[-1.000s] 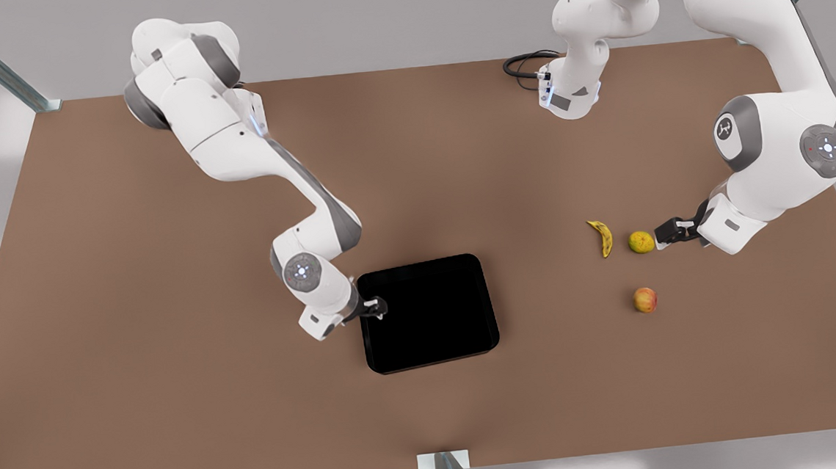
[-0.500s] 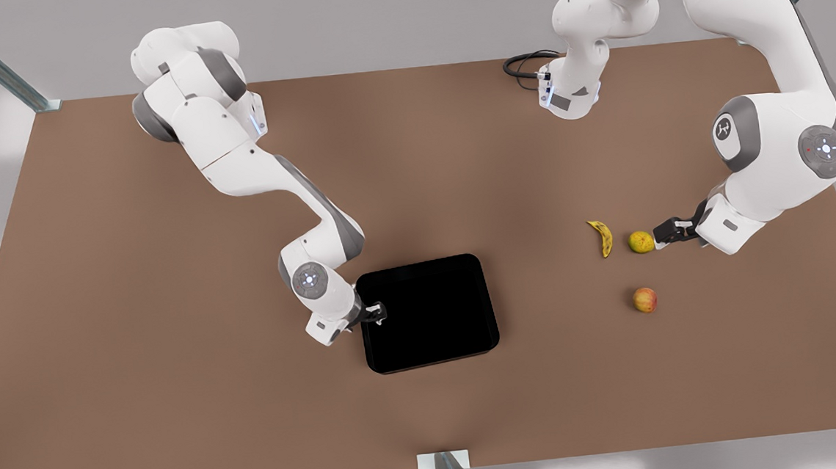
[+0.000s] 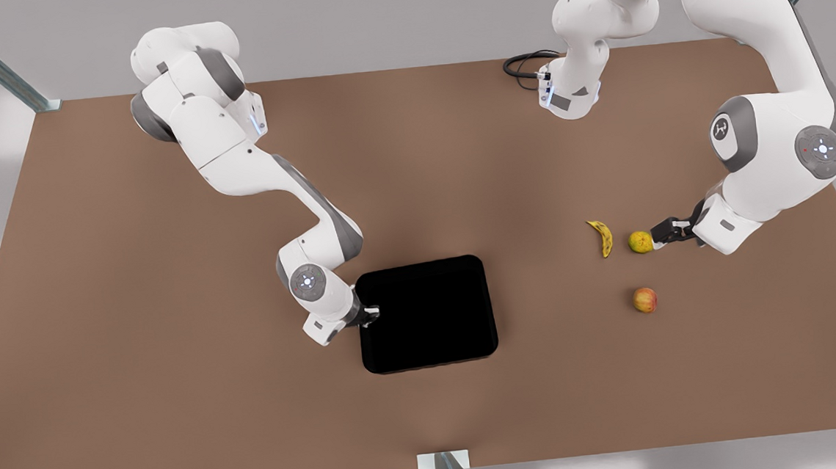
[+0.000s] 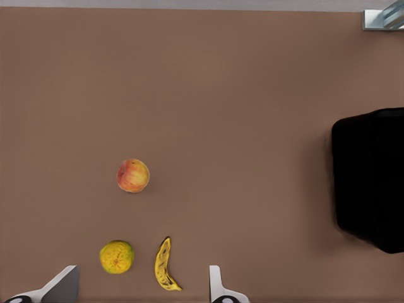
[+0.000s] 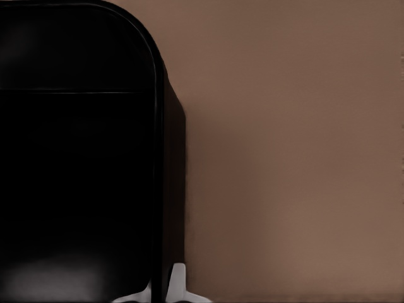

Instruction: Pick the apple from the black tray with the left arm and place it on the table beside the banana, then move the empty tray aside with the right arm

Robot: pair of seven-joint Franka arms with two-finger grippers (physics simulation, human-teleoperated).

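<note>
The black tray (image 3: 427, 313) lies empty toward the near middle of the bench (image 3: 179, 398). The right hand (image 3: 370, 313) is at the rim on the front view's left; the right wrist view has the rim (image 5: 158, 189) running between its fingertips (image 5: 178, 284), so it looks clamped on that edge, though the pinch itself is partly hidden.

To the front view's right, well apart from the tray, the apple (image 3: 644, 299) sits on the bare bench, nearer than the other fruit. Just beyond it are the round yellow-green fruit (image 3: 639, 242) and, beside that, the banana (image 3: 601, 237). The left hand (image 3: 659, 236) hangs just beside the yellow-green fruit with its fingers (image 4: 60, 287) spread wide and nothing between them; its wrist view looks over the apple (image 4: 133, 175), the yellow-green fruit (image 4: 117, 257) and the banana (image 4: 165, 265).

By my judgement the apple's step is done: it rests near the banana, off the tray. The step in hand is shifting the tray aside. Next, the right arm needs a steady drag or low lift away from the fruit, keeping the rim gripped so the tray does not pivot or slip. The left arm waits.
</note>
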